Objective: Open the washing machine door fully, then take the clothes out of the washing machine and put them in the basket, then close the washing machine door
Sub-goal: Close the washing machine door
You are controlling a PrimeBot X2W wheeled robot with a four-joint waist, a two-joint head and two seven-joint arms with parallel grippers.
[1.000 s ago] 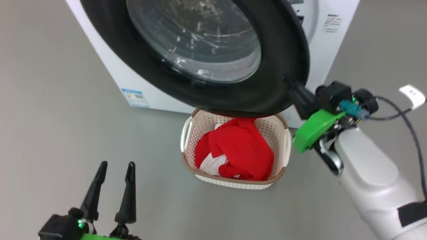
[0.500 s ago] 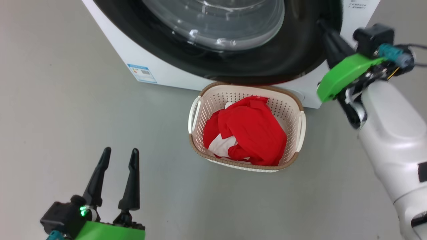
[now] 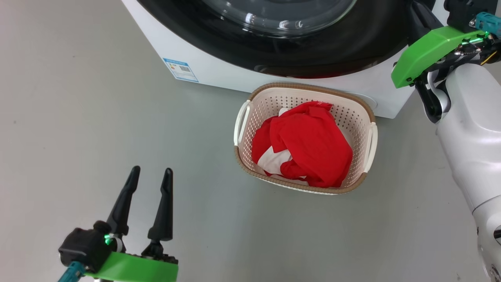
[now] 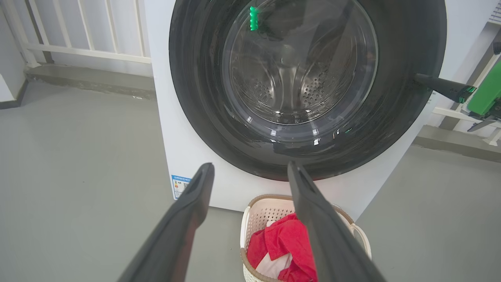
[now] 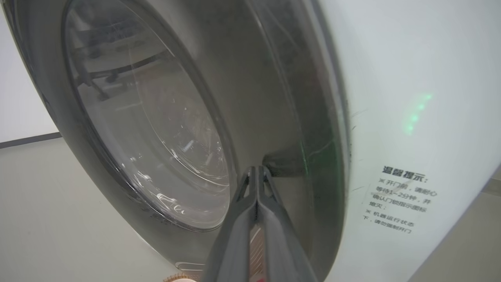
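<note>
The washing machine door [image 4: 203, 98], black-rimmed with a glass bowl, lies close against the white washing machine [image 4: 164, 117]; I cannot tell whether it is latched. My right gripper [image 5: 256, 169] is shut, empty, with its tips touching the door's right rim [image 5: 274, 117]; it shows as a dark point [image 4: 419, 77] in the left wrist view. Red clothes [image 3: 313, 145] with white parts fill the basket [image 3: 305, 91] on the floor below the door. My left gripper [image 3: 150, 170] hangs open and empty at the lower left, well away from the basket.
Grey floor [image 3: 98, 117] surrounds the machine and basket. My pale right forearm [image 3: 469, 129] stands just right of the basket. A white railing [image 4: 78, 51] and a low ledge run behind the machine's left side.
The door has swung in against the machine's front with my shut right gripper on its rim. The head camera has shifted. The left gripper stays open.
</note>
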